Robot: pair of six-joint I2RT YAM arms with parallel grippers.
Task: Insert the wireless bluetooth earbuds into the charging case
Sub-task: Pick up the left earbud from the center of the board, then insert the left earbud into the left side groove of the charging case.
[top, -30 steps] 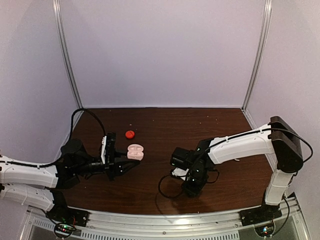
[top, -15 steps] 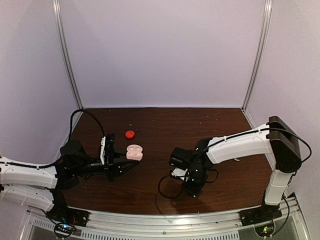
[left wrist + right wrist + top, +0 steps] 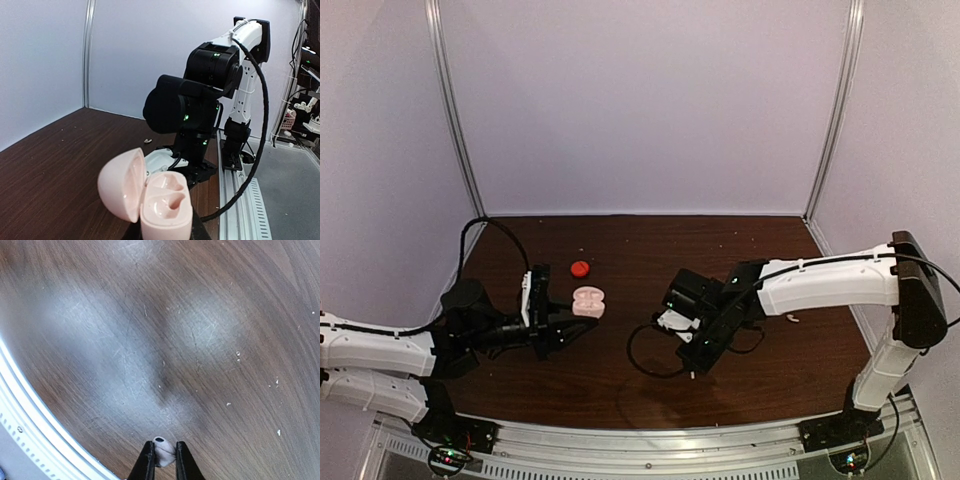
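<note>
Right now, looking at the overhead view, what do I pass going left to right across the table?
Open pink charging case → right gripper, pinching a white earbud → small white piece lying on the table, probably another earbud.

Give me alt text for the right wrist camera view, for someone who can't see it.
At the bottom edge, the right gripper pinches a small white earbud between its two black fingertips. Beyond it lies a scratched, dark brown wooden table dotted with pale specks. A white rail curves across the lower left corner.
</note>
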